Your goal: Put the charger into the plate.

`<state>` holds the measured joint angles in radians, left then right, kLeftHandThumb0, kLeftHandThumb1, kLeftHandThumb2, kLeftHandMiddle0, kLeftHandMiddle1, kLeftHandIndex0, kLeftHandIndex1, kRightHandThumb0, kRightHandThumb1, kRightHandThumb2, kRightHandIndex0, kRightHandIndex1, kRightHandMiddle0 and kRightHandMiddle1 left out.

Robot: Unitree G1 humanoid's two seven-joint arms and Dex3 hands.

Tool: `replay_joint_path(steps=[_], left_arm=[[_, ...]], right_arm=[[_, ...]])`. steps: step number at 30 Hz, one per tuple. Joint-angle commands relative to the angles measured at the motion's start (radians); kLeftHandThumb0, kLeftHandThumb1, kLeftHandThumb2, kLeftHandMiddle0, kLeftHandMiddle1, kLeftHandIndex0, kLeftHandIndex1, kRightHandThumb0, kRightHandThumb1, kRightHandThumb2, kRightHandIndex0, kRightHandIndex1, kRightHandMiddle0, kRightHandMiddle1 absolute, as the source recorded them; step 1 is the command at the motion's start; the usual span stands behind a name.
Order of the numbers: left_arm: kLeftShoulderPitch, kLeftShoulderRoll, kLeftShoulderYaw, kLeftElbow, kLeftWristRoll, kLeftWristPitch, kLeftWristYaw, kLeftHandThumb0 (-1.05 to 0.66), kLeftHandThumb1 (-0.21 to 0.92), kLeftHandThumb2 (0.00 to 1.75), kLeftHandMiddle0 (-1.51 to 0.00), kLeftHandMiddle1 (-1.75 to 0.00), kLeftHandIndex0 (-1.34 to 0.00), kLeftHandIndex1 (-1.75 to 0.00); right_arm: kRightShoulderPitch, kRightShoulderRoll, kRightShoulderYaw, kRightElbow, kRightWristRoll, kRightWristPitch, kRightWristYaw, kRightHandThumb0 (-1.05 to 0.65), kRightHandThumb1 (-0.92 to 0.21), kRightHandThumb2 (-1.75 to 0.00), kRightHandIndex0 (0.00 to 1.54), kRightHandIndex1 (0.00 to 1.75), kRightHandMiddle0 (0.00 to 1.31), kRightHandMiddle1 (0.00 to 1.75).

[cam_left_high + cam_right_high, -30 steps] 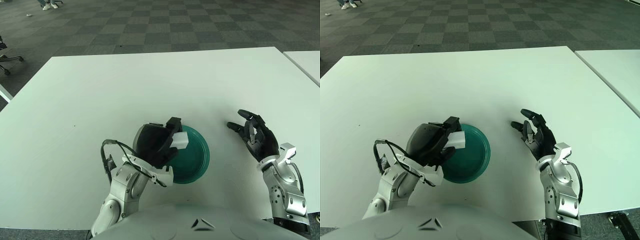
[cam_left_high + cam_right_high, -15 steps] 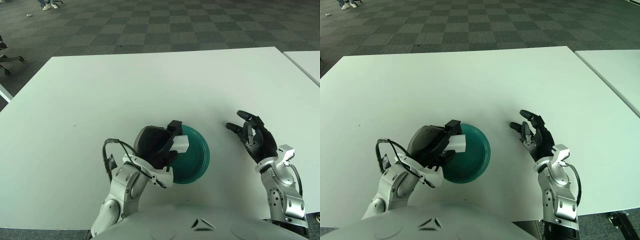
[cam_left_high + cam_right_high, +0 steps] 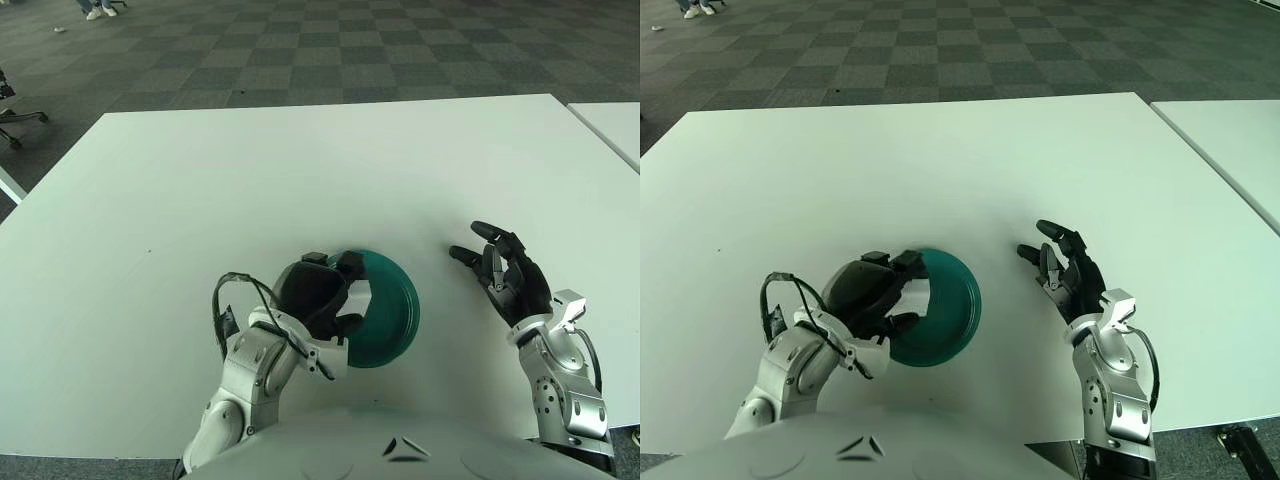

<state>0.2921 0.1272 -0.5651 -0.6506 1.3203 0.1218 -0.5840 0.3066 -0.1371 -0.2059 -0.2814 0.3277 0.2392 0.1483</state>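
A round teal plate lies on the white table near the front edge. My left hand hangs over the plate's left half with its fingers curled down toward the dish. Of the white charger, a good-sized piece shows between those fingers; the hand hides the rest. My right hand shows to the right of the plate, apart from it, palm turned inward and fingers spread, holding nothing.
A black cable loop sticks out from my left wrist. A second white table begins at the right edge. Checkered floor lies beyond the far edge, with a chair base at far left.
My left hand has rolled forward and down over the plate, but the charger that stood out at its fingertips is still plainly in view. The right hand drifted slightly left.
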Motion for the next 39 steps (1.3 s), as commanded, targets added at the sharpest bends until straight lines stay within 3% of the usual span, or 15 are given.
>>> replay_joint_path(steps=[1,8,16,23,26,27,29,33,39], left_arm=[[0.003,0.003,-0.006,-0.02,-0.011,-0.008,-0.012,-1.05,0.92,0.94,-0.06,-0.08,0.0,-0.28],[0.009,0.004,0.002,-0.027,-0.024,-0.021,0.022,-1.05,0.92,0.94,0.0,-0.01,0.0,-0.06],[0.007,0.002,0.008,-0.029,-0.014,-0.029,0.036,-1.05,0.92,0.93,0.0,0.0,0.0,0.0],[0.053,-0.079,0.059,-0.003,-0.139,-0.015,0.279,-1.05,0.92,0.89,0.0,0.0,-0.04,-0.02],[0.094,-0.131,0.096,0.015,-0.241,-0.022,0.435,-1.05,0.92,0.8,-0.14,-0.01,-0.01,-0.44],[0.121,-0.153,0.125,0.029,-0.314,-0.054,0.522,-1.04,0.92,0.78,-0.16,-0.02,-0.01,-0.5],[0.159,-0.178,0.168,0.056,-0.429,-0.118,0.654,-0.98,0.92,0.7,-0.27,-0.05,-0.01,-0.79],[0.186,-0.235,0.234,0.137,-0.651,-0.297,0.848,-0.91,0.92,0.63,-0.38,-0.09,-0.05,-0.98],[0.204,-0.306,0.267,0.182,-0.855,-0.426,0.941,-0.8,0.92,0.63,-0.35,-0.55,-0.14,-1.17]], right_arm=[[0.02,0.008,0.006,0.004,-0.006,0.027,-0.006,-0.6,-0.82,-0.62,0.24,0.77,0.0,0.98],[0.021,0.007,0.007,0.003,-0.005,0.027,-0.007,-0.6,-0.82,-0.62,0.24,0.77,0.0,0.98],[0.024,0.009,0.01,0.0,-0.006,0.026,-0.009,-0.6,-0.82,-0.62,0.24,0.77,0.0,0.98],[0.031,0.009,0.011,-0.008,-0.005,0.026,-0.01,-0.6,-0.82,-0.62,0.24,0.77,0.0,0.98],[0.034,0.007,0.009,-0.013,-0.002,0.029,-0.009,-0.6,-0.82,-0.62,0.24,0.77,0.0,0.98],[0.034,0.006,0.009,-0.014,-0.002,0.029,-0.009,-0.6,-0.82,-0.62,0.24,0.77,0.0,0.98],[0.035,0.005,0.007,-0.014,0.0,0.029,-0.008,-0.6,-0.82,-0.62,0.24,0.77,0.0,0.98],[0.035,0.002,0.004,-0.014,0.002,0.03,-0.006,-0.6,-0.82,-0.62,0.24,0.77,0.0,0.98],[0.034,0.0,0.001,-0.011,0.004,0.03,-0.004,-0.6,-0.82,-0.62,0.24,0.77,0.0,0.98]])
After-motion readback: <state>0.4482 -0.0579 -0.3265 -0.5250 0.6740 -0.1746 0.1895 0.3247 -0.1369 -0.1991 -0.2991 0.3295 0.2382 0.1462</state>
